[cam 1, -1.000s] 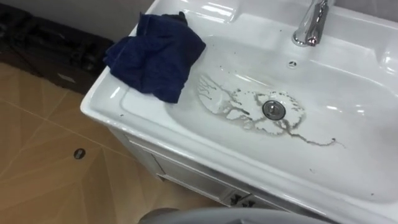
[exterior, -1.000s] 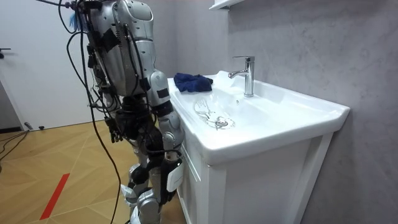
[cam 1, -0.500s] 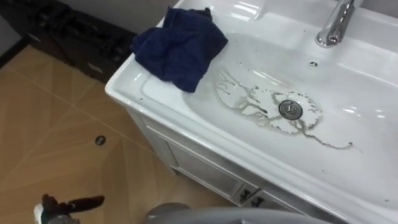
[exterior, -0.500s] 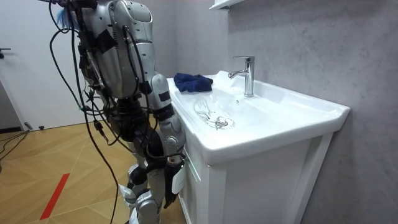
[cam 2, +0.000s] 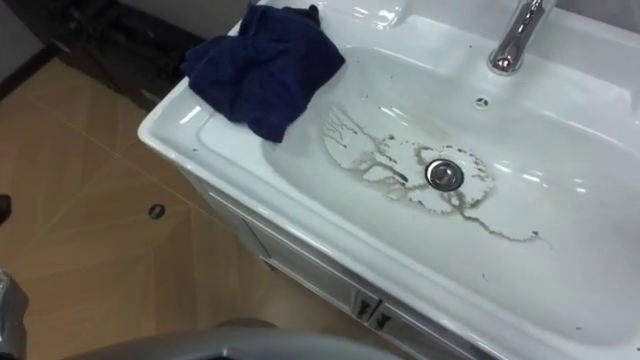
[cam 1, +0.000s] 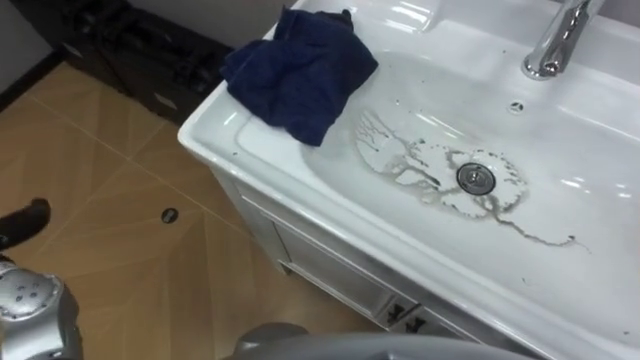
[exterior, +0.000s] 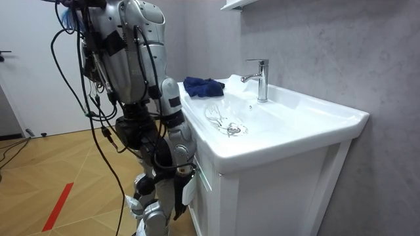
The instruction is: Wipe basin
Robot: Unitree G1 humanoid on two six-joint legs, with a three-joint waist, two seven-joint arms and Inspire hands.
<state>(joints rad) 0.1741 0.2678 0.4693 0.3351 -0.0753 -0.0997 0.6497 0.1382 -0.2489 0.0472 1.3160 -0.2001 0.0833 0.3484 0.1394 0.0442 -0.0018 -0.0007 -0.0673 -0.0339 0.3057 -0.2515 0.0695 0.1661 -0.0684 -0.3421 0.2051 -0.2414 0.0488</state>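
Basin (cam 1: 590,250) is white and sits on a white cabinet (cam 1: 320,270). A brown dried stain (cam 1: 415,165) rings the drain (cam 1: 475,178), with streaks running left toward the cloth and right along the bowl bottom.

Blue cloth (cam 1: 300,70) is bunched on the basin's far-left corner. It's partly on the rim, with its lower edge hanging into the bowl just left of the stain. Neither hand touches it. Chrome faucet (cam 1: 553,45) is on the far deck, right of the cloth and well apart.

Left hand (cam 1: 27,220) is low at the left edge over the wood floor (cam 1: 120,170), well clear of the basin. 1 dark finger and a bit of silver show, so can't tell if the fingers are spread or curled.

Room view: robot stands upright at the cabinet's left end. Right hand (exterior: 180,196) hangs by the cabinet front, below the rim. Too small to read its fingers.
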